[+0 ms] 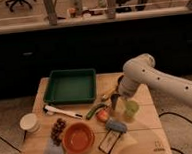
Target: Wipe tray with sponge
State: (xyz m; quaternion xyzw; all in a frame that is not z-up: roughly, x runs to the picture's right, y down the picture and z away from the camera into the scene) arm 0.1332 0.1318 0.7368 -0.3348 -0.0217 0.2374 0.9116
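Tool [113, 104] above sponge [116, 125], grip unclear, green cup [131, 109] beside, tray [70, 88] apart.

One tray [70, 88], one sponge [116, 125], one bowl [78, 138], one gripper [114, 105] near sponge

I see my gripper [113, 103] low over the worktop [144, 140], just right of the tray [71, 72]. The green cup [131, 109] crowds its right side, with a small red fruit [102, 115] and the sponge [116, 125] close below. From above, the tray's floor lies open to me.
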